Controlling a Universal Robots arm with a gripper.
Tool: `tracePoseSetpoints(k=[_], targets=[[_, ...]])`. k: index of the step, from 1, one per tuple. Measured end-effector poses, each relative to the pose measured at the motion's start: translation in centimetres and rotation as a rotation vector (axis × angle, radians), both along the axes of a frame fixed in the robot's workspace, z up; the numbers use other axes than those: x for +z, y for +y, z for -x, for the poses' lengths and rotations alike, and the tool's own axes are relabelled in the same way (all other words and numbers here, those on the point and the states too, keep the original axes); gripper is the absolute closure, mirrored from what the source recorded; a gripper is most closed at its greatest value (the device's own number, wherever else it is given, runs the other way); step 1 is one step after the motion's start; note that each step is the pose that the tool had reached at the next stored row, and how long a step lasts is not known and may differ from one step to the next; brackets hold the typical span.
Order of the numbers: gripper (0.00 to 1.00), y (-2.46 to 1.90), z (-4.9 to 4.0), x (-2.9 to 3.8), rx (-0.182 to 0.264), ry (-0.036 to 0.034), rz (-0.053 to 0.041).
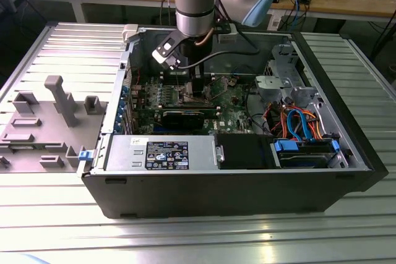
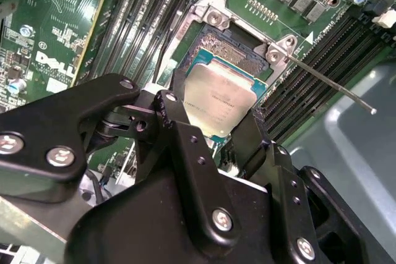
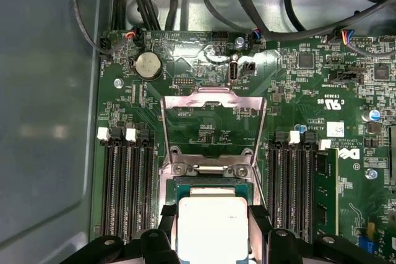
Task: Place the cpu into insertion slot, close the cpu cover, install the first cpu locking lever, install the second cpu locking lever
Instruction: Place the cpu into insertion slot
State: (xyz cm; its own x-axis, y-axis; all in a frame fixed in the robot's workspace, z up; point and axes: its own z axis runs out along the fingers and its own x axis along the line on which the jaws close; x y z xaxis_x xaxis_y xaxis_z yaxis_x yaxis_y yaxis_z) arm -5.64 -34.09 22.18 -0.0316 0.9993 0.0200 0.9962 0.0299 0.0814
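Note:
In both wrist views my gripper (image 2: 213,114) (image 3: 212,216) is shut on the cpu (image 2: 218,96) (image 3: 212,230). It is a pale silver square chip with one black finger on each of two opposite edges. It hangs just over the insertion slot (image 2: 230,46) (image 3: 213,182), whose dark pin field still shows beyond the chip. The cpu cover (image 3: 213,98), a silvery frame, stands flipped open behind the socket. A thin locking lever (image 2: 334,88) sticks out free from the socket corner. In the exterior view the gripper (image 1: 197,85) reaches down into the open computer case over the green board (image 1: 185,97).
Rows of long black memory slots (image 3: 127,190) (image 3: 296,183) flank the socket closely on both sides. A black expansion card (image 1: 185,117), a power supply (image 1: 161,153) and a drive cage with blue and orange cables (image 1: 303,125) fill the case. A grey fixture tray (image 1: 43,122) lies outside, at the exterior view's left.

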Motion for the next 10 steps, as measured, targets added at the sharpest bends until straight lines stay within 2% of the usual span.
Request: tracePoseSetpoints(k=[10], targets=[[0.46,0.02,0.18,-0.71,-0.004,0.0001,-0.0001]])
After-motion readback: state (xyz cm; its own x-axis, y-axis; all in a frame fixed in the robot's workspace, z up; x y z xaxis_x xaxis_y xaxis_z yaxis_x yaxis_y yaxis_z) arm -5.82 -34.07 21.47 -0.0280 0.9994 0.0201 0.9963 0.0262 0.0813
